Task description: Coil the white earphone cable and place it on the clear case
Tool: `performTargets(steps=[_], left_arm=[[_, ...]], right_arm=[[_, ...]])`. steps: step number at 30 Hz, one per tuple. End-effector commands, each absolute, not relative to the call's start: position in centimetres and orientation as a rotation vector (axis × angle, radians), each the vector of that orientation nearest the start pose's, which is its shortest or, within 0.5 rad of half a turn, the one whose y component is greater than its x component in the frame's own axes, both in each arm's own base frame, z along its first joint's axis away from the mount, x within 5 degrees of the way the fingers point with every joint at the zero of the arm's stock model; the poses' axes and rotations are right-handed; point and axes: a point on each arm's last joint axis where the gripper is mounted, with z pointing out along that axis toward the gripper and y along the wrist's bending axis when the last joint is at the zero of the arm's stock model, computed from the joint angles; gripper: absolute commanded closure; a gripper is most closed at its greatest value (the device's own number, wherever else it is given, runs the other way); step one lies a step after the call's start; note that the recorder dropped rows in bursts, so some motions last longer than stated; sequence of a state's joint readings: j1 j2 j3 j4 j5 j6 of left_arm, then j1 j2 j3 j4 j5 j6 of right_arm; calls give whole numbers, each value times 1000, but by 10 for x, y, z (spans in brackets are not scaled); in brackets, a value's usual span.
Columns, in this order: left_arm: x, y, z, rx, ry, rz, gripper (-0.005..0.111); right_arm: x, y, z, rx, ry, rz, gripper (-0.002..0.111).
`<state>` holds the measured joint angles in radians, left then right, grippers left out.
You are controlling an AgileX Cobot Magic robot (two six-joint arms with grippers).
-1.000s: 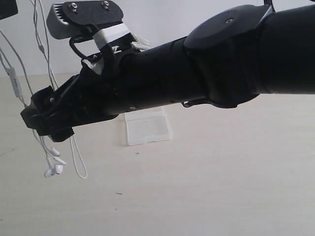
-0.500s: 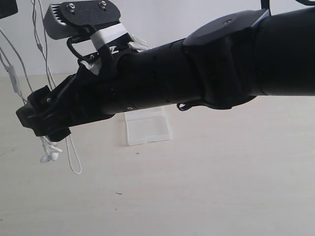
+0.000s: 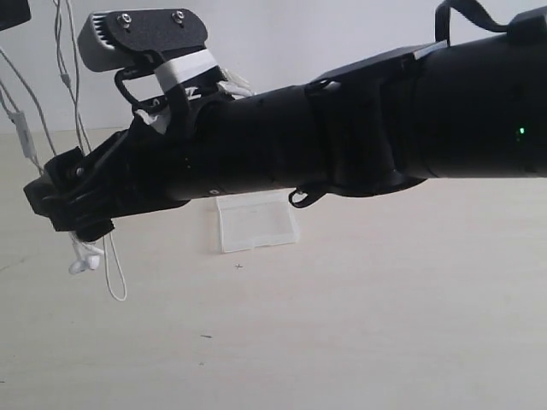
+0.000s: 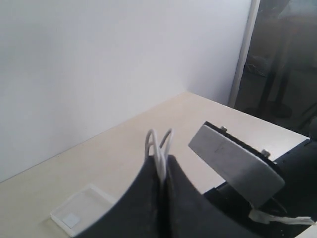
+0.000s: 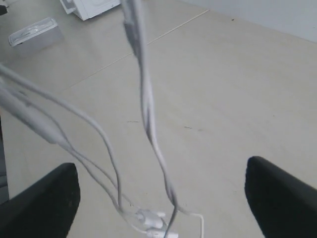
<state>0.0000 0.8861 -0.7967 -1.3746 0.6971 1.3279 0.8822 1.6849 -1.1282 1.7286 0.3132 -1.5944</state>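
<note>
The white earphone cable (image 3: 26,128) hangs in several strands from above at the far left, its earbuds (image 3: 84,260) and a loop dangling well above the table. My left gripper (image 4: 159,166) is shut on the cable, two small loops sticking out past its fingertips. My right gripper (image 5: 161,168) stands wide open, with the strands (image 5: 146,106) and earbuds (image 5: 153,220) hanging between its fingers (image 5: 47,198) and touching neither. In the exterior view the right gripper (image 3: 60,205) is level with the hanging cable. The clear case (image 3: 256,224) lies flat on the table under the right arm, its white label (image 4: 72,218) showing.
The black right arm (image 3: 359,137) spans the exterior view above the table (image 3: 359,325). Its grey wrist camera (image 3: 141,36) rides on top near the cable. A grey-white box (image 5: 35,33) and a white object (image 5: 91,7) sit at the table's edge in the right wrist view.
The earbuds and hanging loop have risen and drifted left. The right arm has shifted slightly left.
</note>
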Motion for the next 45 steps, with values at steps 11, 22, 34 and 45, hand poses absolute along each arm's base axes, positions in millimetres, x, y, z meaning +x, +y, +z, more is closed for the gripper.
performTargets(steps=[11,22,34,45], left_arm=[[171,-58,379,500,1645,-592,107],[171,-58,379,502,1646,-590,107],[177,-46,370,453,1757,-411,107],[179,-25,356,354,1936,-159,107]], right_arm=[[229,329,268,-1008,1822,982,38],[227,330,269,-1025,1810,1013,98],[226,324,273,-996,1885,966,108],[219,310,286,-1050,1933,870,108]])
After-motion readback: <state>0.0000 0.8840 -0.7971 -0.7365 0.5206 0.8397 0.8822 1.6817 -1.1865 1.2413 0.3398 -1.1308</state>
